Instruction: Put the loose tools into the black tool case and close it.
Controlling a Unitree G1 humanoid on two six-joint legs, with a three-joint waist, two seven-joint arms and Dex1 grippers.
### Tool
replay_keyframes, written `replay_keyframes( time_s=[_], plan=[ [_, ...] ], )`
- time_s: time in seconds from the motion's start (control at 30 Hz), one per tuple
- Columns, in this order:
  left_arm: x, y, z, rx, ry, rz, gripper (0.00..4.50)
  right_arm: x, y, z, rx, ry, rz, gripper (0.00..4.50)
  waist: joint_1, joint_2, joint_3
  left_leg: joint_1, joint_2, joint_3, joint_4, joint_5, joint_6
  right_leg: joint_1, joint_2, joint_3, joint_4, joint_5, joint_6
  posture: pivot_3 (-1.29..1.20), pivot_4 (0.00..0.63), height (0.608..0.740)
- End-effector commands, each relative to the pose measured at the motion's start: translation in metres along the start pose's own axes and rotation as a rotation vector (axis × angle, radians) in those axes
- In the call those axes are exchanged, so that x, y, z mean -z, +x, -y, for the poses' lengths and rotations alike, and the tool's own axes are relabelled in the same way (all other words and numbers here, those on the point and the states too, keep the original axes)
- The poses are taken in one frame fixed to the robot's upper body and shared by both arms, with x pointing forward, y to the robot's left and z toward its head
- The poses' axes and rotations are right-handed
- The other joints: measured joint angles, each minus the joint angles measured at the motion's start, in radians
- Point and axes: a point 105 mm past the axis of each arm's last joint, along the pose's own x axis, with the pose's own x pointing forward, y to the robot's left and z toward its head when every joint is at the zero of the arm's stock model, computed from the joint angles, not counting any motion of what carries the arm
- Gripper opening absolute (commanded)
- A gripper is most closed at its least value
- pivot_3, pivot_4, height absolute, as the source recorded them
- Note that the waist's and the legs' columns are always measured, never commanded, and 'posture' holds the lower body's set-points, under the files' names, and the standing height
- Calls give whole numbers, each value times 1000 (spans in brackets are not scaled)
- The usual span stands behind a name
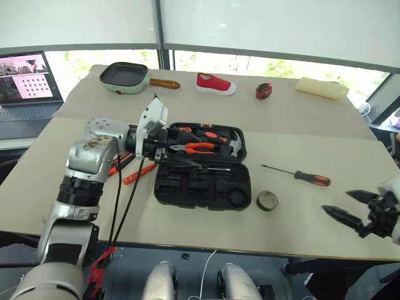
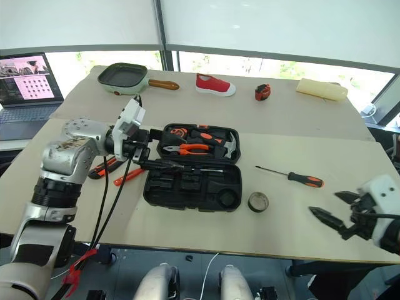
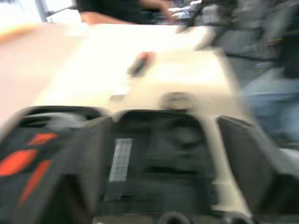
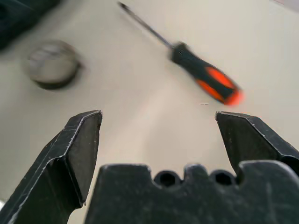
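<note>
i see the black tool case (image 1: 203,170) lying open mid-table, my left gripper (image 2: 164,164) spread over it, a screwdriver (image 1: 297,175) and tape roll (image 1: 267,200) loose beside my spread-fingered, empty right gripper (image 1: 351,207).

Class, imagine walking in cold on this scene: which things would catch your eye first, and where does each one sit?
The open black tool case lies mid-table, orange-handled pliers bright in its far half, with the left gripper at its left edge. To its right lie a small tape roll and a black-and-orange screwdriver, near the open right gripper. Along the far edge sit a green-rimmed pan and a red shoe.
</note>
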Motion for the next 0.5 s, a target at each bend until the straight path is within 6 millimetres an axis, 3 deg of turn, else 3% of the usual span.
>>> replay_keyframes(
  time_s=[0.03, 0.2, 0.43, 0.5],
  plan=[
    [-7, 3, 22, 74, 37, -23, 4439, -11, 22, 13, 5, -140, -7, 4500, -1, 0, 0, 1, 0, 0, 0, 0, 0, 0, 0, 0, 0, 0, 0, 0, 150, 740],
    [-3, 8, 36, 100, 32, -46, 4439, -1, 67, 29, 3, -345, -153, 4500, -5, 3, 1, 2, -1, 1, -1, 0, 0, 0, 1, 3, 0, -1, 0, 0, 150, 740],
    [-7, 9, 47, 70, 38, -36, 4439, 12, 92, 39, -36, -556, -290, 4500, 3, 4, 2, -2, -2, 3, 0, 0, 0, -4, 0, 5, -1, -1, 1, 0, 150, 740],
    [-7, 8, 48, 55, 38, -35, 4439, 12, 95, 41, -38, -547, -289, 4500, 1, 4, 2, -1, -2, 3, 0, 0, 0, -3, 1, 5, -1, -1, 1, 0, 150, 740]
  ],
)
